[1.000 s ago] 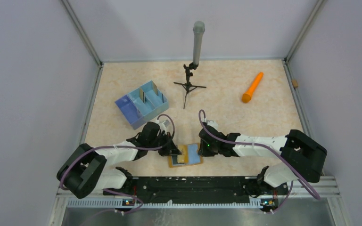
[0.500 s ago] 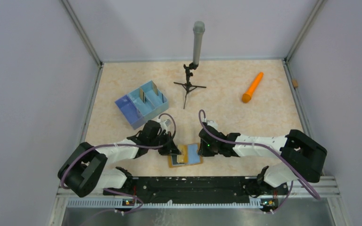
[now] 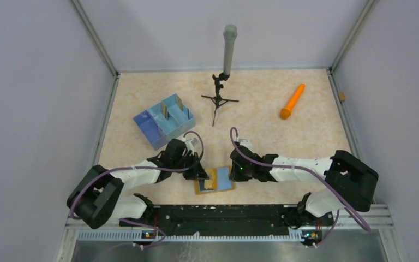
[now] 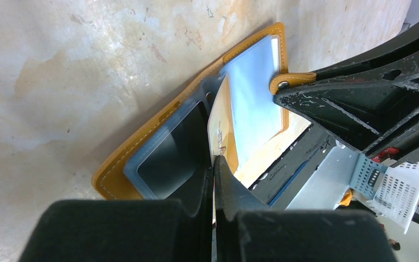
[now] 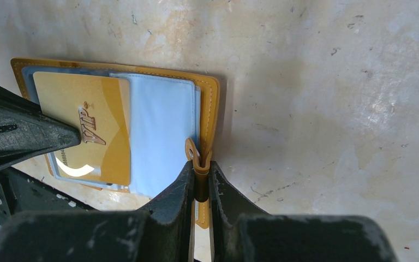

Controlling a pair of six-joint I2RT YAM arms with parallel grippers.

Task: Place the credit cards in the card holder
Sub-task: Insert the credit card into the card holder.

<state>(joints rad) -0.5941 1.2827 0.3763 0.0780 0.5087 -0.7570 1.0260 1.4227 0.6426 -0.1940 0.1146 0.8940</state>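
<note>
The card holder (image 3: pixel 223 183) lies open near the front edge, mustard-orange outside with bluish pockets (image 5: pixel 161 131). My right gripper (image 5: pixel 199 166) is shut on its snap tab (image 5: pixel 198 160) at the right edge, also seen from above (image 3: pixel 233 172). My left gripper (image 4: pixel 213 161) is shut on a gold credit card (image 5: pixel 95 131) marked VIP, held edge-on (image 4: pixel 221 131) over the holder's left half (image 4: pixel 142 158), its far end against the pocket. From above, the left gripper (image 3: pixel 202 176) sits at the holder's left side. Two more credit cards (image 3: pixel 164 111) (image 3: pixel 178 102) stand in the blue tray.
A blue divided tray (image 3: pixel 147 123) stands behind the left arm. A grey microphone on a small black tripod (image 3: pixel 226 60) is at the back centre. An orange cone-shaped stick (image 3: pixel 292 101) lies at the back right. The black base rail (image 3: pixel 218 213) runs just in front of the holder.
The left arm has shifted very slightly; both grips and the card holder stay as they were.
</note>
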